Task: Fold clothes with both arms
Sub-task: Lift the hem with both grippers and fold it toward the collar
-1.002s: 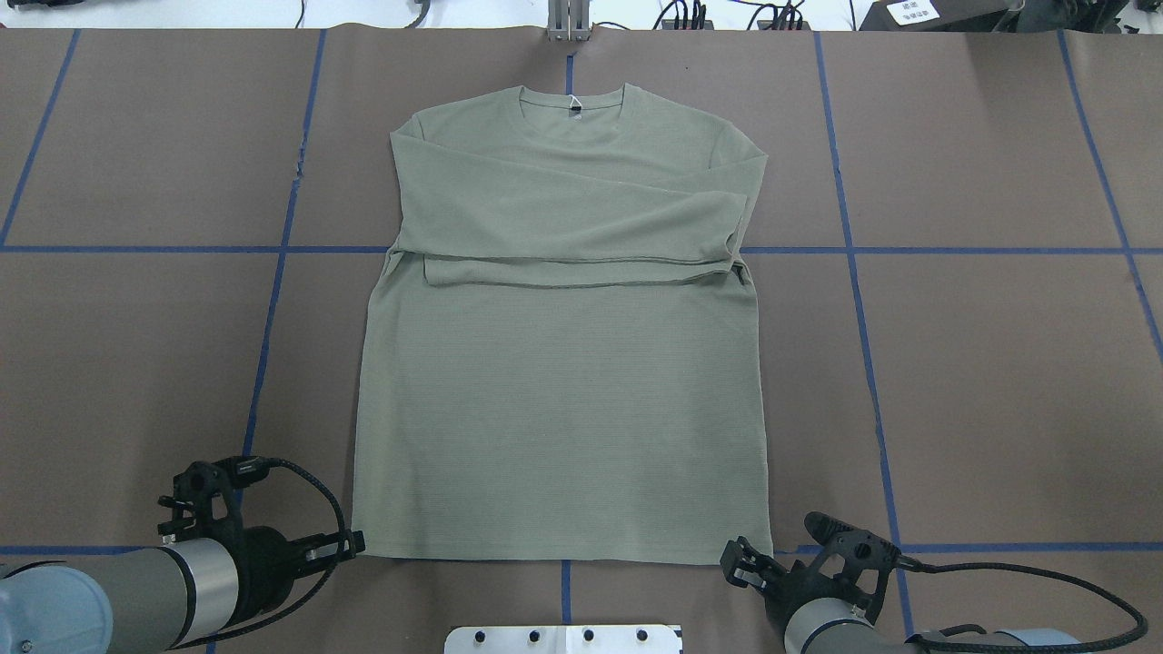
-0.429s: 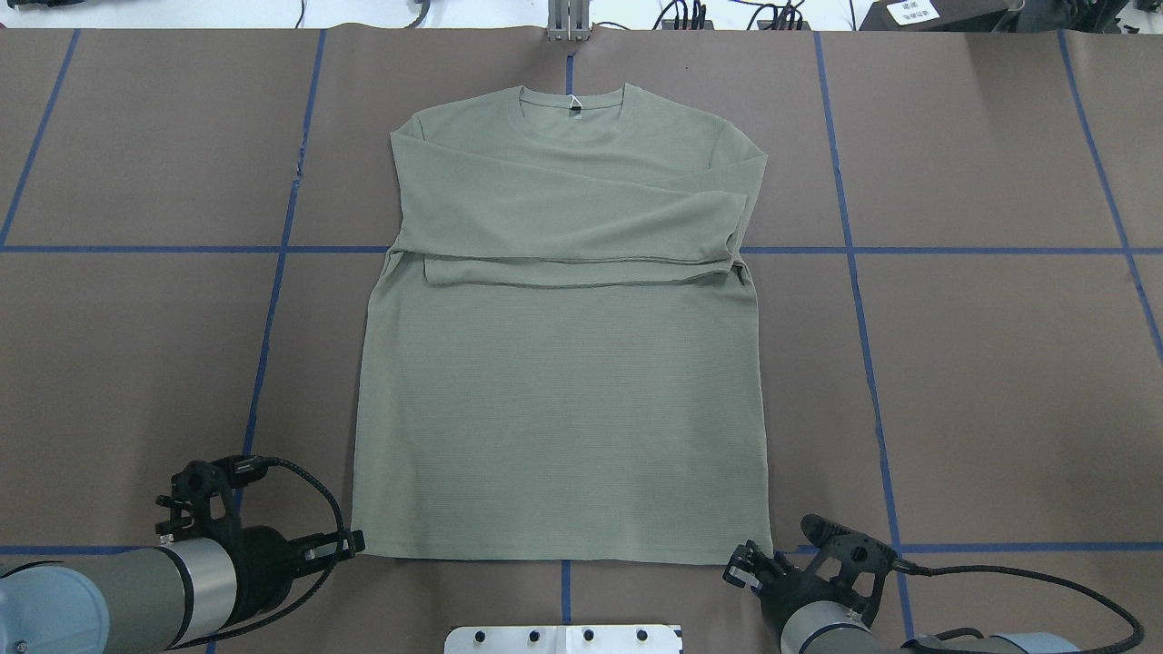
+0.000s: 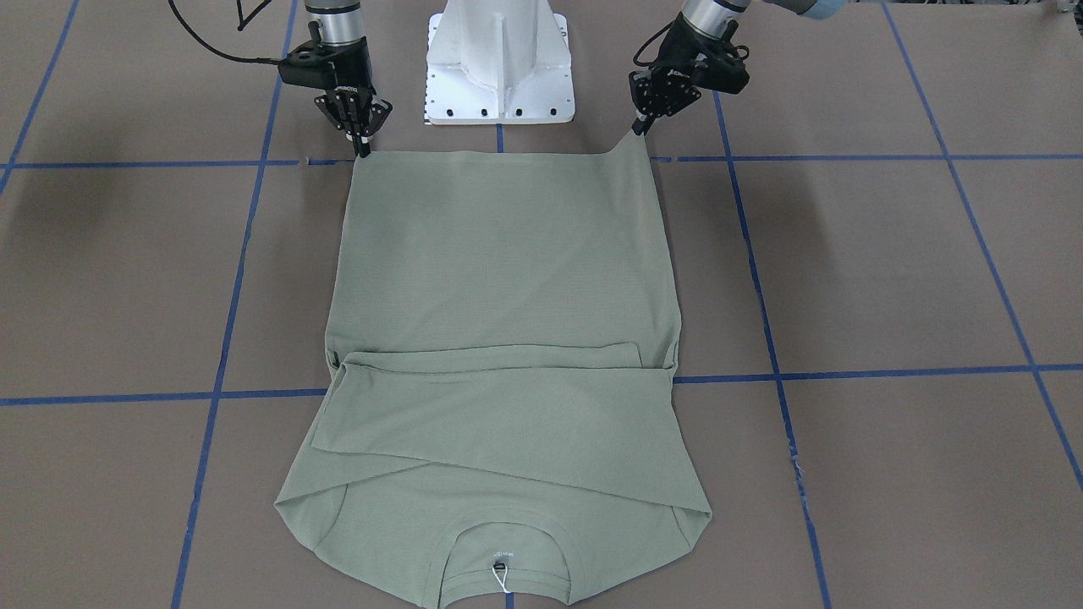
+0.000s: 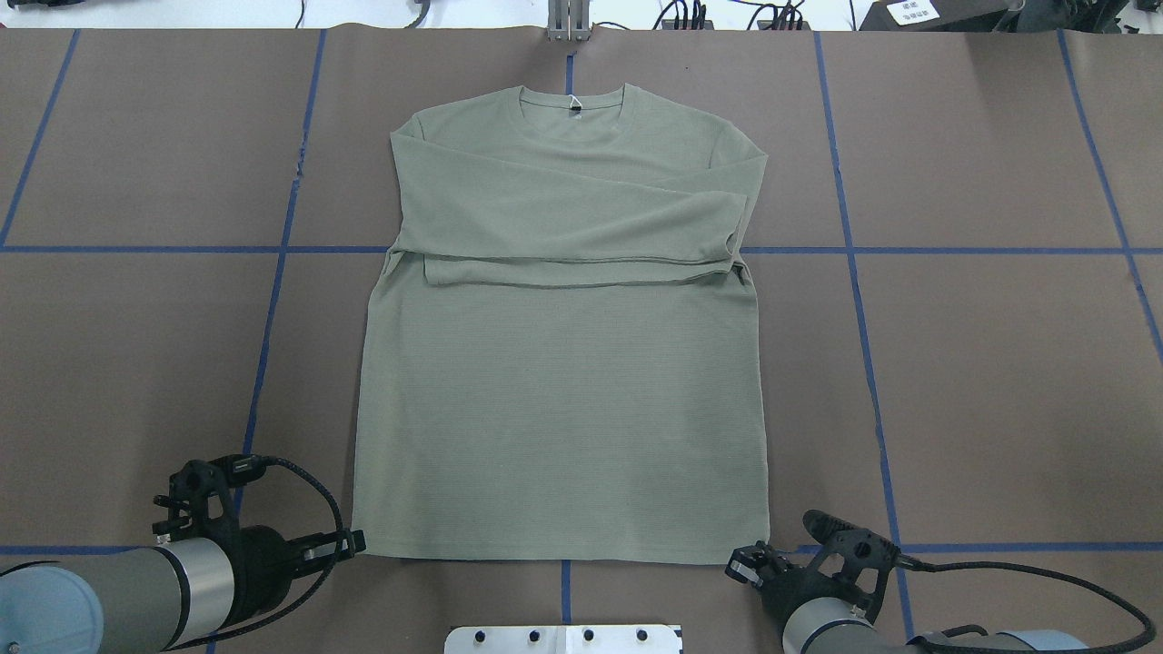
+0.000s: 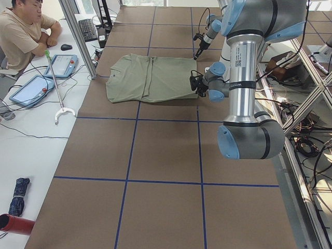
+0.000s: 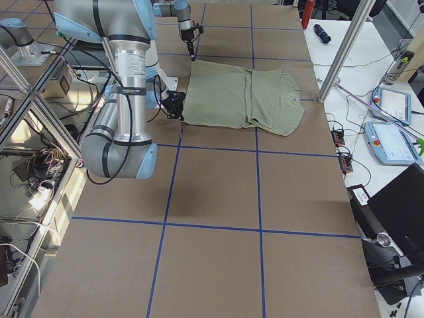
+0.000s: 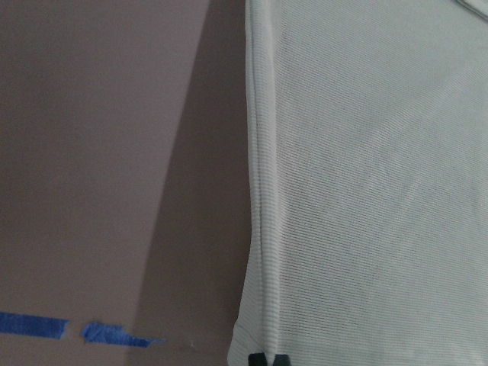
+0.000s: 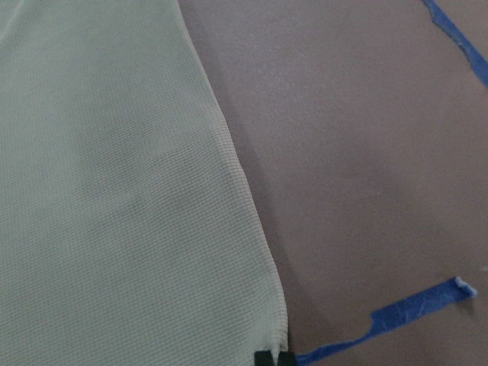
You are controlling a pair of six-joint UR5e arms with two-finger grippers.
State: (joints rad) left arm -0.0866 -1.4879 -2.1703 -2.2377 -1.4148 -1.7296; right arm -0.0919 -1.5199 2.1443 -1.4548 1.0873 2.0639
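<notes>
Pinching the two near hem corners, my left gripper (image 3: 640, 128) and right gripper (image 3: 364, 148) are both closed narrow on the knit shirt (image 3: 499, 271). The left corner peaks up a little off the table (image 3: 888, 279). The shirt lies flat at the table's middle, collar away from my base, sleeves folded across the chest. It looks light, soft and floppy, likely to sag between my grips. The corners seem the right hold, and lifting both evenly should keep the hem taut.
</notes>
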